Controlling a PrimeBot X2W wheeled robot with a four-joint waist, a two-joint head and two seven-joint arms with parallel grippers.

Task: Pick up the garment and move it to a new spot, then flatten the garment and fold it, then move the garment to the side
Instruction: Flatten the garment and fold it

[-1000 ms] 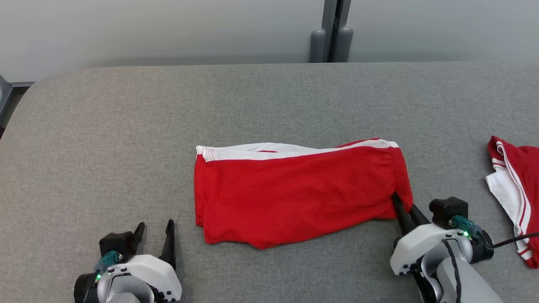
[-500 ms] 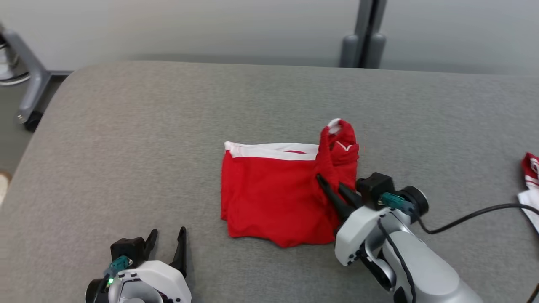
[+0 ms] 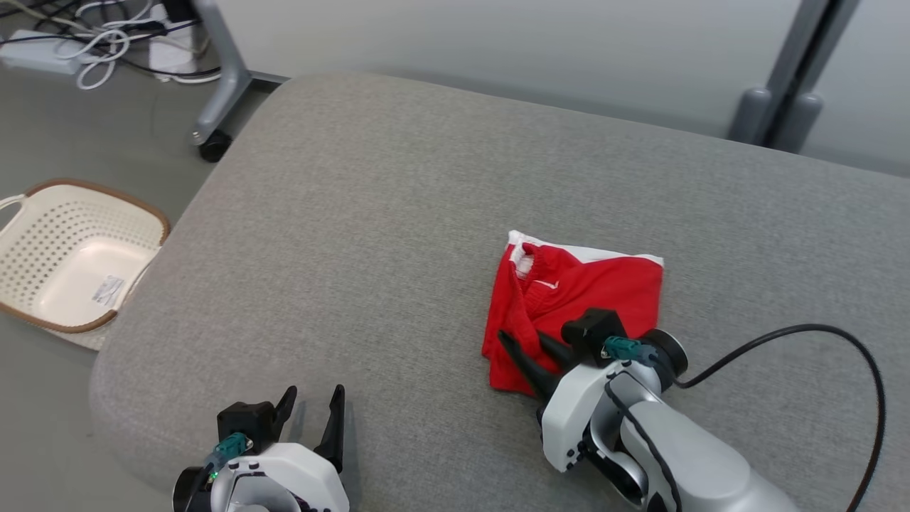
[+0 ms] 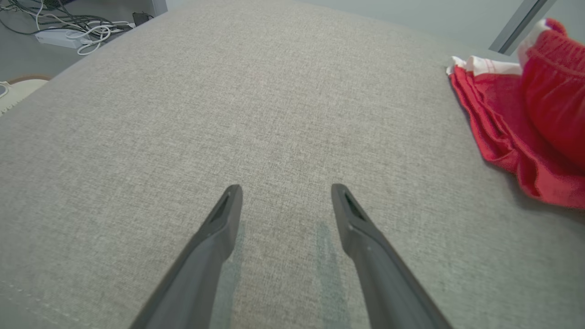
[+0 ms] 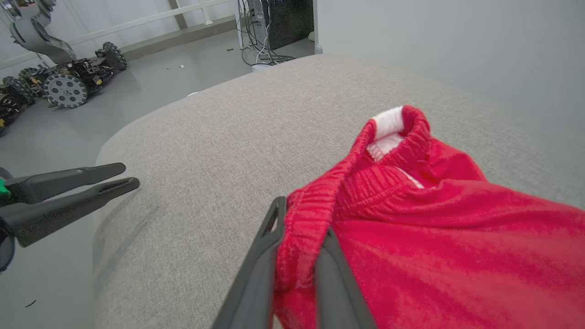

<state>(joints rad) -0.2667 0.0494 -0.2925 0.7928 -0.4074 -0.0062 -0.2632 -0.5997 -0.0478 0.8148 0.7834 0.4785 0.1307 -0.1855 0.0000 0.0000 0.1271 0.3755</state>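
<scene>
The garment (image 3: 604, 284) is a pair of red shorts with white trim, lying doubled over on the grey padded table (image 3: 391, 213). My right gripper (image 3: 519, 336) is at its near left edge. In the right wrist view the elastic waistband of the garment (image 5: 434, 228) sits pinched between the fingers of my right gripper (image 5: 301, 219), its end standing up in a loop. My left gripper (image 3: 316, 391) is open near the table's front edge, left of the shorts. Between its fingers in the left wrist view, my left gripper (image 4: 287, 188) has only bare table, with the garment (image 4: 525, 119) at the right.
A cream perforated basket (image 3: 153, 213) stands on the floor off the table's left end. Cables (image 3: 99, 43) and a castered leg (image 3: 213, 142) lie beyond it. The table's rounded left corner is close to my left gripper (image 5: 128, 176). Wheeled machines (image 5: 68, 87) stand on the far floor.
The head camera has swung left. My right gripper has carried the shorts' right end over to the left, doubling them. The left gripper has stayed open.
</scene>
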